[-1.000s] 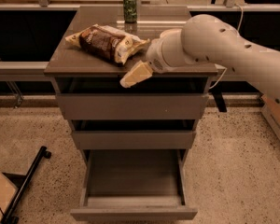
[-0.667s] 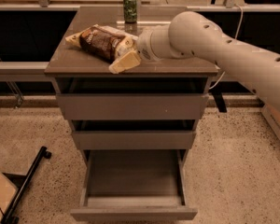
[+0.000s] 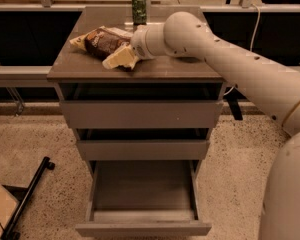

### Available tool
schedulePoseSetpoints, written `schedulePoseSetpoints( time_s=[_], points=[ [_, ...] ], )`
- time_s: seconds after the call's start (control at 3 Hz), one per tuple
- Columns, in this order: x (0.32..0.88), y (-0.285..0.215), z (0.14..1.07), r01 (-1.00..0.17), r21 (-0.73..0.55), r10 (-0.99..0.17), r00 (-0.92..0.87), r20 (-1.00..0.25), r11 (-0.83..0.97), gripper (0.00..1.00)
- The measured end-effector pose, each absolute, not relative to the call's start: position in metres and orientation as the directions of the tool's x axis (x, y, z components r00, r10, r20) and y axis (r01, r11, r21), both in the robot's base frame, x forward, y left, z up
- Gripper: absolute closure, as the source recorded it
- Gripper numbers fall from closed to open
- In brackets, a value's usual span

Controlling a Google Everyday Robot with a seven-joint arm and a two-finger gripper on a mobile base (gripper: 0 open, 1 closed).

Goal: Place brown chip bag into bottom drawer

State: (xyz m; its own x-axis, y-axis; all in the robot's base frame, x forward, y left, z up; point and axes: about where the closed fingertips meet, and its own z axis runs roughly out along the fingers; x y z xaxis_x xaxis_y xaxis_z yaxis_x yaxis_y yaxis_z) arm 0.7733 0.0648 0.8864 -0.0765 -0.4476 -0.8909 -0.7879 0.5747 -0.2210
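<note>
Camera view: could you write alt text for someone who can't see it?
A white robot arm has its gripper at the near end of the brown chip bag on a grey cabinet top, a green can behind. Below, the bottom drawer stands pulled open.

The crinkly brown chip bag (image 3: 102, 40) lies flat on the cabinet top (image 3: 180, 70), left side, the gripper (image 3: 121, 59) at its near-right end. The bottom drawer (image 3: 142, 228) stands pulled open.
</note>
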Motion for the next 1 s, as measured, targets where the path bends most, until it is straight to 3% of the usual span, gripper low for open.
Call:
schedulePoseSetpoints(
  time_s=[0.67,1.0],
  points=[
    [0.823,0.073,0.867,-0.794,-0.197,-0.434,-0.091,-0.896,0.575,0.02],
    [0.828,0.072,0.862,-0.795,-0.191,-0.436,-0.101,-0.894,0.575,0.26]
  ],
)
